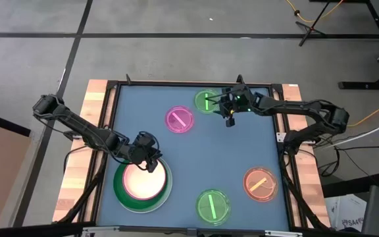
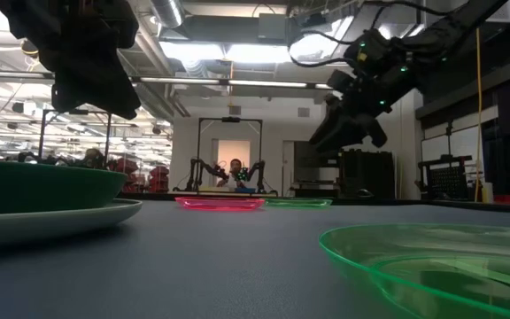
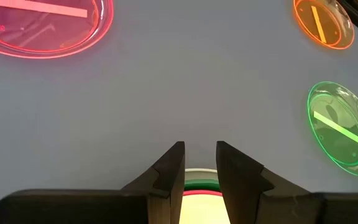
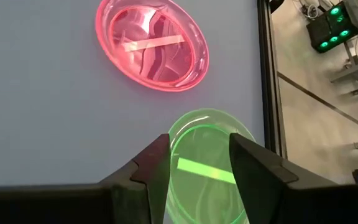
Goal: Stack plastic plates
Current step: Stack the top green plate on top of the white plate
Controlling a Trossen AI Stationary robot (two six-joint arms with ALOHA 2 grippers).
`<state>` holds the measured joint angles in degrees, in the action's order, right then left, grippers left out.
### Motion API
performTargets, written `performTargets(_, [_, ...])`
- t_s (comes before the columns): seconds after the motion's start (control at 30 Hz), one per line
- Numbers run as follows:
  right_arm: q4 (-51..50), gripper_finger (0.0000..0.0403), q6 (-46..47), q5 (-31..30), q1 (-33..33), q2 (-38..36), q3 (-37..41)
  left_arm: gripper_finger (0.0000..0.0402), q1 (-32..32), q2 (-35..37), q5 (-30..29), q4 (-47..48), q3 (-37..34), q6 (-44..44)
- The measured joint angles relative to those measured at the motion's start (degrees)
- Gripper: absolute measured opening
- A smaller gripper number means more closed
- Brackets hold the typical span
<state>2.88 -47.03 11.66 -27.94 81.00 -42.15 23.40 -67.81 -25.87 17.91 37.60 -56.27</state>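
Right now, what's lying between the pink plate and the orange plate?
Nothing: in the high view, only bare blue table separates the pink plate and the orange plate.

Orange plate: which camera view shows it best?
The high view: the orange plate lies whole near the table's right edge, apart from the other plates. The left wrist view cuts it off at the frame edge. The low and right wrist views do not show it.

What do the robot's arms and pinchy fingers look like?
Both arms are dark, thin and jointed, with cables running along them. The left gripper has two flat black fingers with angled, stepped tips. The right gripper has the same black fingers, and small green lights glow on the right arm's wrist.
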Motion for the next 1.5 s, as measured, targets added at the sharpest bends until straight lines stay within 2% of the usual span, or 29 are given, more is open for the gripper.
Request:
performTargets(0.47, [-10.78,0.0159,-6.61,0.03,0.13,11.6,-13.52,0.0084,-0.02,0.0,-0.07,0.02,0.0,0.0])
performTargets(1.03, [-15.13,0.0159,-10.54,-0.03,0.15,13.53,-13.75,0.0084,-0.02,0.0,-0.04,0.01,0.0,-0.08])
performTargets(1.23, [-15.03,0.0159,-10.6,-0.64,0.17,17.32,-13.72,0.0084,0.0,0.0,-0.04,0.0,0.0,-0.07])
performTargets(1.5, [-14.77,0.0159,-10.61,-9.11,0.17,20.25,-13.7,0.0084,-0.02,0.0,-0.04,0.0,0.0,-0.07])
